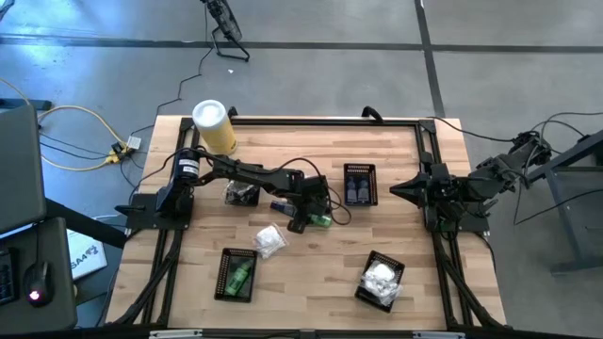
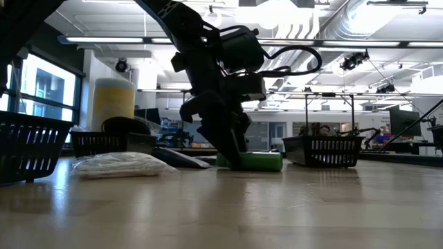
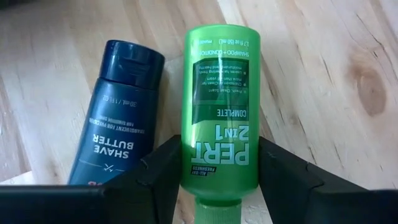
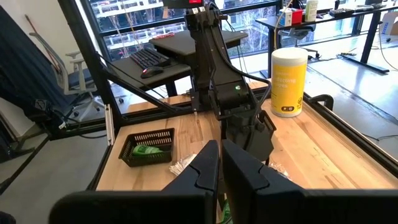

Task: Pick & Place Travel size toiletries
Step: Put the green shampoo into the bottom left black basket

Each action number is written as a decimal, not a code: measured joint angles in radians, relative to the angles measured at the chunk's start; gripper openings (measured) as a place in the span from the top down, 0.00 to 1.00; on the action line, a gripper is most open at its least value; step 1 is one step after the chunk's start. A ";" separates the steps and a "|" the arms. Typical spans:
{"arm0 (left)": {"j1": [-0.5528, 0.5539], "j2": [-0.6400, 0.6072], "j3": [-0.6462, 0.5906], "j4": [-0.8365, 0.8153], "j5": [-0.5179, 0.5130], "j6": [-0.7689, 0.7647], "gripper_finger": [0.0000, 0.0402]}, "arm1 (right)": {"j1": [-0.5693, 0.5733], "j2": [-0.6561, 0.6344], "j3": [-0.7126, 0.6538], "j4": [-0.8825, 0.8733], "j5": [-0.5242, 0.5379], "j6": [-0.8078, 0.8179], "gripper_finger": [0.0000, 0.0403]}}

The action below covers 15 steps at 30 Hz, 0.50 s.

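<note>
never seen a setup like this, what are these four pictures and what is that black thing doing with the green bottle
Two robot arms work at a wooden table. One picture looks straight down, one looks level across the tabletop, and two come from cameras on the arms' wrists. The left gripper is at mid-table, its fingers either side of a green bottle lying flat beside a dark blue tube. The right gripper waits at the table's right edge, shut. Around them: four black baskets, a white packet and a yellow canister.

Green bottle [image 3: 216, 106] cap cut off.
</note>
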<state>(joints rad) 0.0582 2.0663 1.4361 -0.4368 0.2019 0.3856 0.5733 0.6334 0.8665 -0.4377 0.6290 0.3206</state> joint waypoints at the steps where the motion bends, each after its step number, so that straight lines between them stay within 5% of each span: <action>1: 0.000 0.000 0.000 0.000 0.007 0.004 0.56 | 0.000 0.000 0.000 0.000 0.000 0.000 0.97; 15: 0.001 0.000 0.206 -0.310 0.033 0.124 0.56 | 0.000 0.000 0.000 0.000 0.000 0.000 0.97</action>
<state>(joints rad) 0.0589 2.0663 1.6424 -0.7468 0.2348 0.5095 0.5735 0.6335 0.8665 -0.4380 0.6288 0.3206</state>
